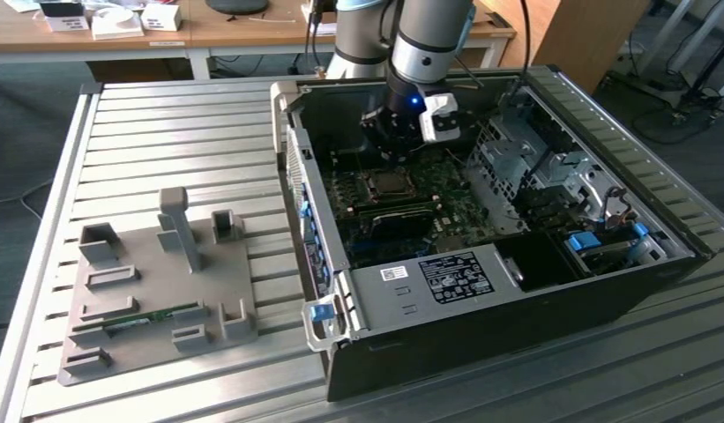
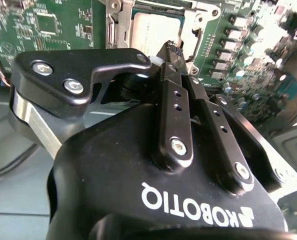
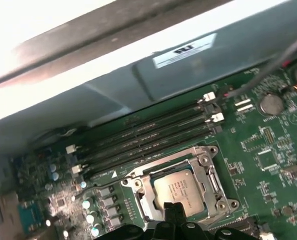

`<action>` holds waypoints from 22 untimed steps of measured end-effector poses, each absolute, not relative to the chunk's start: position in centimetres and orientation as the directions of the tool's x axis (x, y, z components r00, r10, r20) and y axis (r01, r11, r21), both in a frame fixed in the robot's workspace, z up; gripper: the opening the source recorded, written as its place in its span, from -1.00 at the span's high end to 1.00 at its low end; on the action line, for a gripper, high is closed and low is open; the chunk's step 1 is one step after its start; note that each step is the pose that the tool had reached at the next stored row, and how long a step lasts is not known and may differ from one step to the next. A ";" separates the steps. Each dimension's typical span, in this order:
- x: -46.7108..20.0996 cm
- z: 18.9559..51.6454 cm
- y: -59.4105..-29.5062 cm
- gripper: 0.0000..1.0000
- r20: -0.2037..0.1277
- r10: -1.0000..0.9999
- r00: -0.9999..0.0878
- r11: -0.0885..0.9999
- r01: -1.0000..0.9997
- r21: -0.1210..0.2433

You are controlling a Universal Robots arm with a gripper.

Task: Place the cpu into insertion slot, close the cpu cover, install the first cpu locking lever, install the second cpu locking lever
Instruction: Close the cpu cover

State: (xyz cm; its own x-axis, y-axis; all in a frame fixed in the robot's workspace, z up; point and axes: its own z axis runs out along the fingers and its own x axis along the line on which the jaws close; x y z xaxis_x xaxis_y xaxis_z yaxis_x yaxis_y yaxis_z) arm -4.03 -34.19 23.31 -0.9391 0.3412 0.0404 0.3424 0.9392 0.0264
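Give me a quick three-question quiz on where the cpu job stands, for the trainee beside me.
1. True or false: the cpu sits on the motherboard, beside the long memory slots.
2. The cpu cover is: A) standing upright, B) lying flat around the cpu, C) on the table outside.
3. Fill in: in the exterior view the gripper reaches into the open ___.

Key: 1 true; 2 B; 3 computer case.
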 end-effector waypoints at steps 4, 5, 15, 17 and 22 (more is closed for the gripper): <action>-4.0 23.2 -34.2 0.79 0.030 0.291 -0.956 0.956 0.292 0.030; -4.0 23.1 -34.2 0.79 0.027 0.278 -0.960 0.960 0.279 0.031; -4.1 22.9 -34.2 0.79 0.007 0.212 -0.977 0.977 0.212 0.036; -4.1 22.9 -34.2 0.79 -0.001 0.211 -0.977 0.977 0.211 0.038; -4.1 22.8 -34.2 0.79 -0.037 0.195 -0.980 0.980 0.193 0.048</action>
State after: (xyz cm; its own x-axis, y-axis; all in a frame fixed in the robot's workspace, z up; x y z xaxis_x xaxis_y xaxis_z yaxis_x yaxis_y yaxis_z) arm -4.14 -34.19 22.78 -0.9800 0.1953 -0.0371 0.1935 0.9799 0.0480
